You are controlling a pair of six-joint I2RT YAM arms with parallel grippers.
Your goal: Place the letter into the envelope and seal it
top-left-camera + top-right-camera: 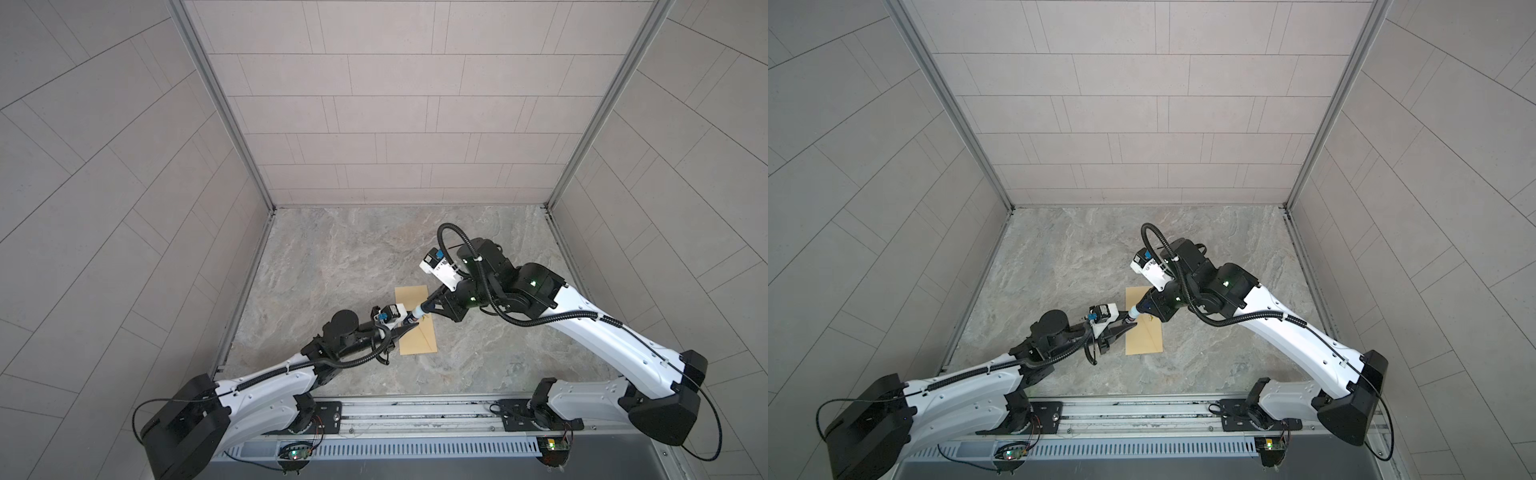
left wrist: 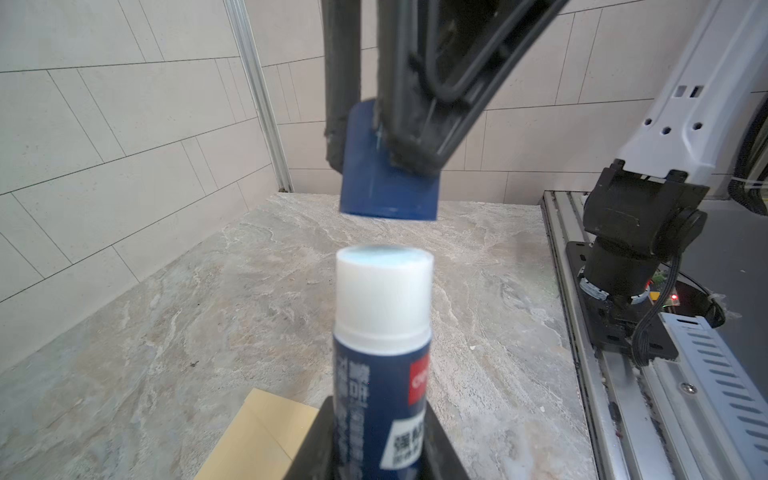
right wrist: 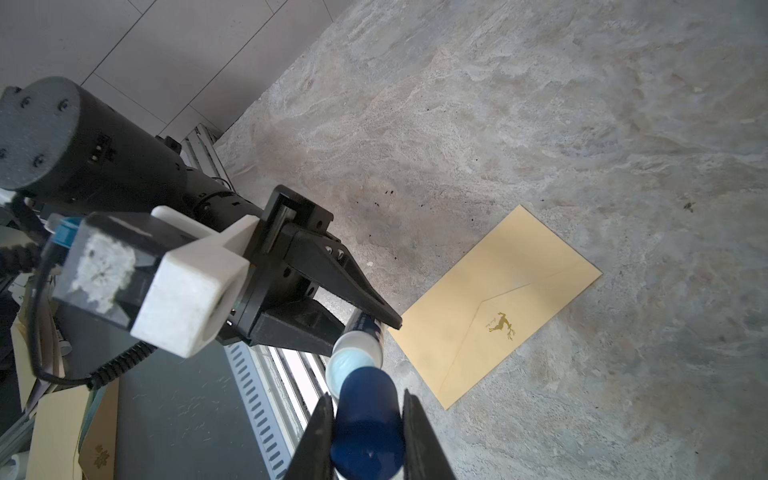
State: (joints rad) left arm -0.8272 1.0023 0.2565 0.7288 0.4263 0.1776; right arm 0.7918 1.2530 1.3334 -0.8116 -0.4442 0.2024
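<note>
Your left gripper (image 3: 368, 329) is clamped on the body of the glue stick (image 2: 381, 332). Your right gripper (image 3: 368, 405) pinches its blue cap (image 2: 386, 187), which hangs just clear of the bare white tip. In both top views the two sit above the envelope (image 3: 498, 270), about midway along its length. The envelope lies flat on the stone table (image 3: 540, 104), its flap (image 3: 532, 328) folded down with a small deer mark (image 3: 502, 326) near the flap's point. The letter shows in no view, so you cannot tell whether it is inside, and gluing now may seal an empty envelope. With both grippers occupied, nothing pins the envelope, so I judge that dragging the sticky tip across it will likely push the light paper along or wrinkle it. The flap lying shut invites glue on the outer face instead of beneath. The round cap may also roll away from the envelope if you let it go carelessly.
</note>
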